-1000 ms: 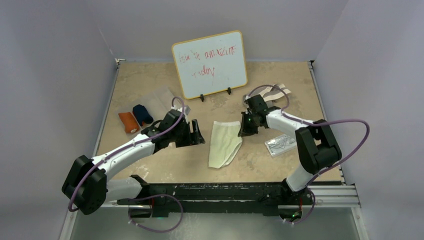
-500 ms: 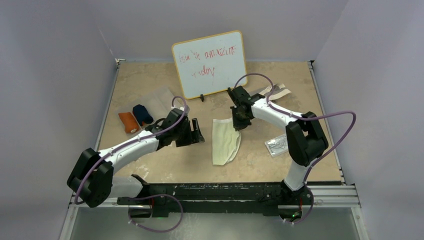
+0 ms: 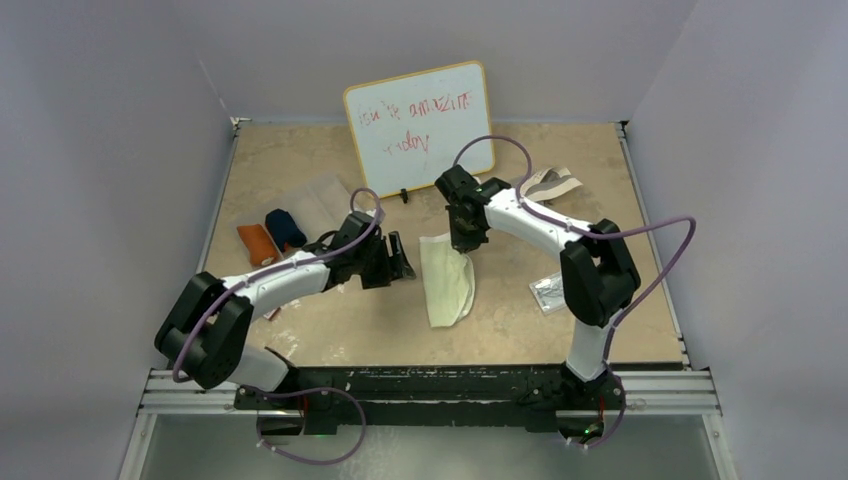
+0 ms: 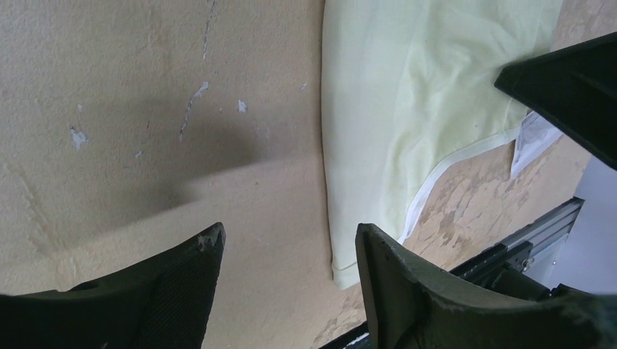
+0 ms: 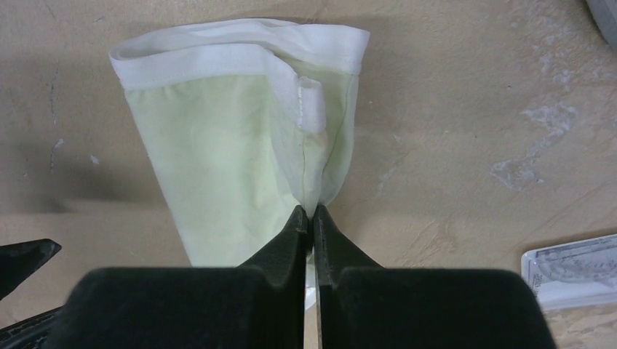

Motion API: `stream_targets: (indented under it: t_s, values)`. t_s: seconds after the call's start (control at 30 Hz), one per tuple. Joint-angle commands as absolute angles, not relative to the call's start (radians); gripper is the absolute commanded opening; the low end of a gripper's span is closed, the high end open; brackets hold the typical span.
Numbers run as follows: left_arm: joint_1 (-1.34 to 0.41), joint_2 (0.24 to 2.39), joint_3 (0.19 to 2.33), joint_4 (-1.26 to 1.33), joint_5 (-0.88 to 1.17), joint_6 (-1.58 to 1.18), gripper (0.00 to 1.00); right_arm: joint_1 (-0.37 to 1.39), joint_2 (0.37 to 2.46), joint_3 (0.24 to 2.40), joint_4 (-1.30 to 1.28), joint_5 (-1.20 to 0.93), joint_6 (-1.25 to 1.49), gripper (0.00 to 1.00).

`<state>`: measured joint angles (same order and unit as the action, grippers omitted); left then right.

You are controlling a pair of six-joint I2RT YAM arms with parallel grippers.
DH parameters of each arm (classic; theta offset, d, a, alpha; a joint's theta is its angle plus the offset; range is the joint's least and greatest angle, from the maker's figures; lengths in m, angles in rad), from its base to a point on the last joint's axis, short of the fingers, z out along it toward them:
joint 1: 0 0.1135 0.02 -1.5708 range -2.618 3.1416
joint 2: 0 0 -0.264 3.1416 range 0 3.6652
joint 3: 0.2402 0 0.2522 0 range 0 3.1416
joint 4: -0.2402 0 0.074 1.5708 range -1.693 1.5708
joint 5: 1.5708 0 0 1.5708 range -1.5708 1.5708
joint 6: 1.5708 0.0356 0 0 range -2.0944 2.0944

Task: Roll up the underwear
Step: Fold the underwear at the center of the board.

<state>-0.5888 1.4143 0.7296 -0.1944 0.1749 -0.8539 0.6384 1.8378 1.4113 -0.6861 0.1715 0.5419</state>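
My right claw (image 5: 311,212), pinched on the cream underwear (image 5: 233,153), has dragged its edge leftward, folding it narrower for rolling; left claw (image 4: 289,243) gapes empty.

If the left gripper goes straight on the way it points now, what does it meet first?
Probably the bare table, close beside the edge of the cream underwear; one finger of the left gripper might catch the cloth. Depth is unclear.
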Motion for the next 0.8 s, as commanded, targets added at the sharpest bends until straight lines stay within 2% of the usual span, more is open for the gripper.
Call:
stream_targets:
  t_s: [0.0, 0.77]
  values:
    - [-0.564, 1.452, 0.770, -0.098, 0.226, -0.868, 0.63, 0.672, 1.877, 1.491, -0.773, 0.233, 0.590, 0.04]
    - [-0.442, 1.449, 0.758, -0.065, 0.272, -0.881, 0.57, 0.812, 2.073, 1.729, -0.883, 0.280, 0.634, 0.08]
